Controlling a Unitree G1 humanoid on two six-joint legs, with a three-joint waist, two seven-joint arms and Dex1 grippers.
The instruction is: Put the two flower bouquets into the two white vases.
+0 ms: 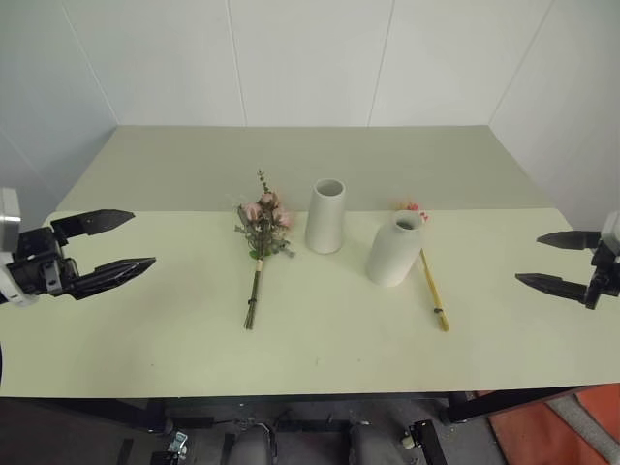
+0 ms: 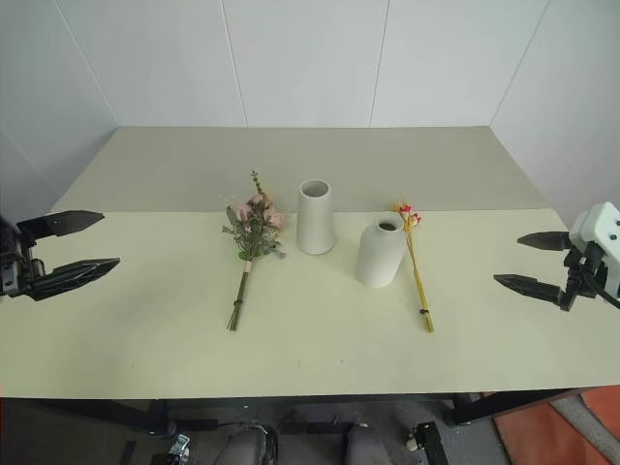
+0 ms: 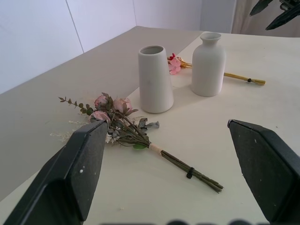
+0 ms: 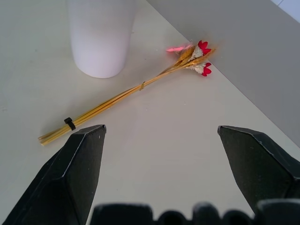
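- Nothing of the task is done yet, as far as I can judge: both bouquets lie flat on the pale green surface (image 1: 145,339) and both vases stand empty.
- The bushy bunch of pink roses, greenery and pale sprigs on dark stems (image 1: 260,242) lies just to the left of the smooth tapered white ceramic vase (image 1: 325,215), blooms toward the far wall, stems toward the near edge, not touching it.
- The slim yellow-orange grass-like stalk with small pink-red tips (image 2: 417,266) lies just to the right of the fatter bottle-shaped white vase with a narrowed neck (image 2: 379,252), its tips level with that vase's neck.
- The two vases stand upright near each other at mid-surface, apart.
- The left end effector (image 1: 105,250) hangs at the left edge, its black fingers spread wide, holding nothing, well apart from the rose bunch.
- The right end effector (image 2: 533,260) hangs at the right edge, likewise wide and empty, well apart from the stalk.
- What is left: grasping each bouquet, lifting it, and setting its stems into a vase mouth.
- I see no brand, label or writing on anything.
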